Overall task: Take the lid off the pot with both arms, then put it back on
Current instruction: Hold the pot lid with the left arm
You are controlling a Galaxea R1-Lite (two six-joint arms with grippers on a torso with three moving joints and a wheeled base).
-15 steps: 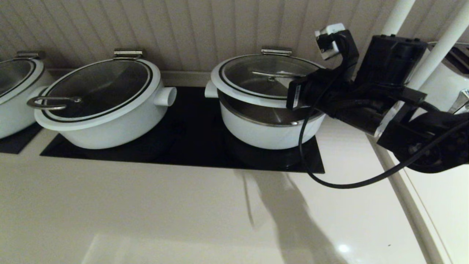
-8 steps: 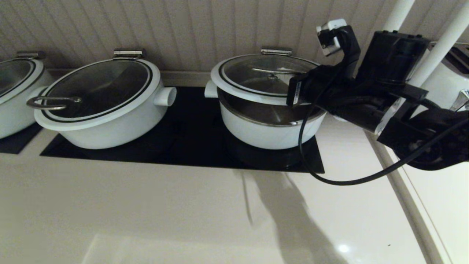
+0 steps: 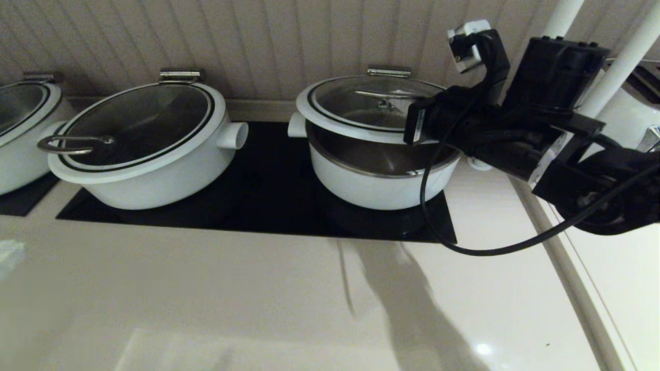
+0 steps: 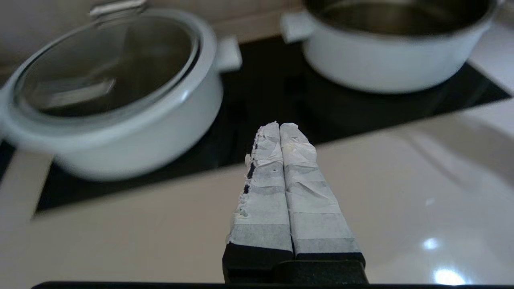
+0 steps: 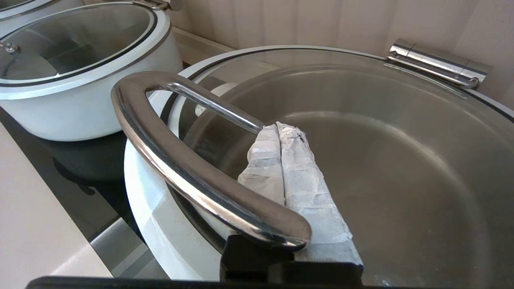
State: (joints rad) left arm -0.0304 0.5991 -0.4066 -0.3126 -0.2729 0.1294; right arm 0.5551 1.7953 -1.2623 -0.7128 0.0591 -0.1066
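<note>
The pot (image 3: 376,185) stands on the right of the black hob (image 3: 268,196). Its glass lid (image 3: 361,103) is tilted: the front edge is raised off the rim and the back edge stays low at a steel hinge (image 5: 437,62) by the wall. My right gripper (image 5: 281,128) is shut with nothing between its fingers. They are slid under the lid's steel handle (image 5: 168,160), which rests on them. My left gripper (image 4: 280,126) is shut and empty, above the counter in front of the hob, apart from the pot (image 4: 385,60).
A wider white pot (image 3: 149,154) with its lid on stands left of the task pot, and a third pot (image 3: 20,129) is at the far left. A black cable (image 3: 490,252) hangs from my right arm. White poles (image 3: 619,67) and a white toaster (image 3: 466,46) stand at the right.
The lid's front edge has risen further off the pot and the gap has widened. My right arm has moved up a little with it.
</note>
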